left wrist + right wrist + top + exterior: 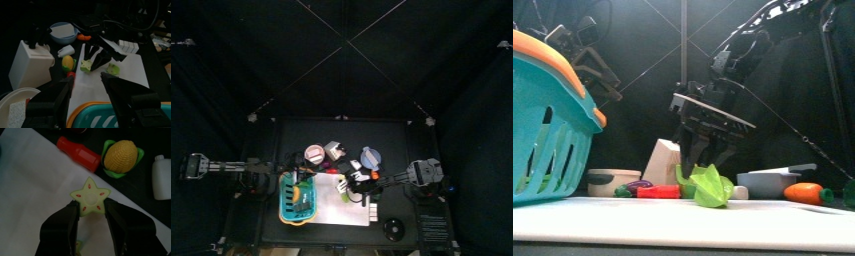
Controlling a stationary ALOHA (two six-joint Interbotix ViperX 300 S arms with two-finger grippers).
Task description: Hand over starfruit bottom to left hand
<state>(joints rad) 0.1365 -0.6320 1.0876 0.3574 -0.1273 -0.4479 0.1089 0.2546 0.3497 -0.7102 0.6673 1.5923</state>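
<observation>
Pinching a pale yellow-green, star-shaped slice of toy starfruit [90, 199] between its two black fingers [67, 220], the right gripper [91, 208] holds the piece by its lower points, jaws partly closed on either side of it. The star's cut face, marked with small red seed spots, is turned up toward the wrist camera, and the slice sits just past the fingertips above a white sheet [33, 183] spread on the table.

Beyond the fingertips lie a red toy bottle-shaped piece [79, 154], a yellow corn cob in a green husk [123, 157] and, off to one side of the corn, a white plastic bottle [161, 178]; all three are apart from the held slice.

In the front view the right gripper [707, 150] hangs down over the sheet with the green fruit [710, 187] at its fingertips; whether the fruit's underside touches the sheet there cannot be told.

The left gripper [85, 82] stands wide open and holds nothing. Seen from its wrist, the starfruit piece [87, 64] is well ahead of its fingers, clamped in the other arm's jaws, and a second greenish piece [114, 70] lies on the sheet. A teal plastic basket with an orange rim [123, 116] sits close under the left fingers, and a white knife block stands to one side of them.
</observation>
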